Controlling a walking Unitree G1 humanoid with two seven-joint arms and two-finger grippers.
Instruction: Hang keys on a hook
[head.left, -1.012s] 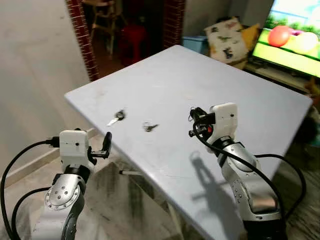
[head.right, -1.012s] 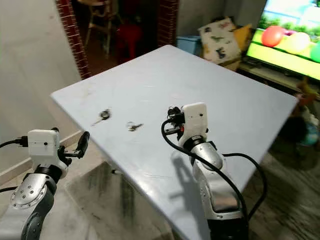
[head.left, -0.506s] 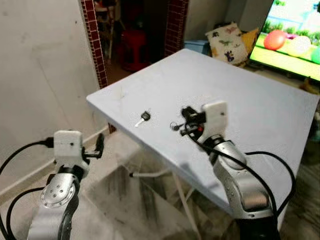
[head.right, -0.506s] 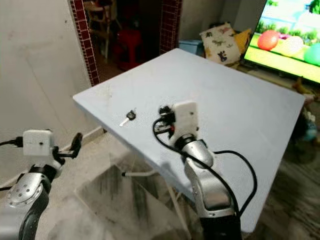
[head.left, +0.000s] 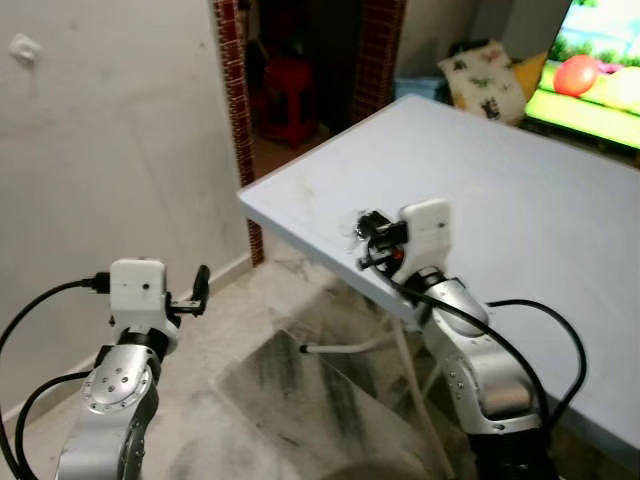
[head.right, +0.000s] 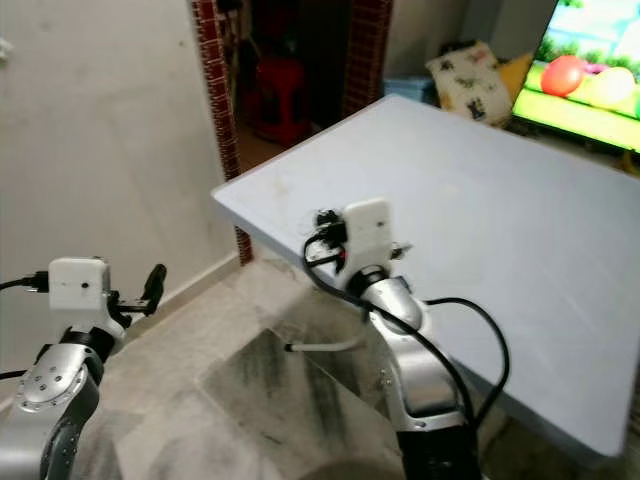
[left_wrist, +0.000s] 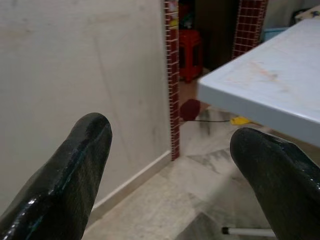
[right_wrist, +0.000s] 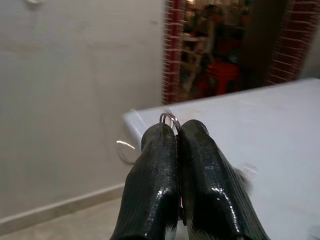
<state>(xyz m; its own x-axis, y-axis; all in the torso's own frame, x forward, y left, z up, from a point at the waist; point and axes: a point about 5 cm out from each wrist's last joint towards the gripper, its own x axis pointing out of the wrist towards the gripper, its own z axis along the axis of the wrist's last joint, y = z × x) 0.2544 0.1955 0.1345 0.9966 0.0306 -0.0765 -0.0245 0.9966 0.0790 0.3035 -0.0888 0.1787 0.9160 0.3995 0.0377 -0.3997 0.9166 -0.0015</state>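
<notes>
Two grippers, right gripper (right_wrist: 177, 131) pinching keys (right_wrist: 170, 119) above table (head.left: 520, 200), left gripper (left_wrist: 170, 165) fingers apart.

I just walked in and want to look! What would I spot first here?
The right pincer, shut on a key ring, held up over the corner of the big pale blue table. A bright TV glows at the far right, and the left pincer waits open near the white wall.

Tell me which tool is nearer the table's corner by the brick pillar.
Right. The right tool, shut on a key ring, sits over the table just inside that corner. The left tool hangs lower, off the table toward the wall.
</notes>
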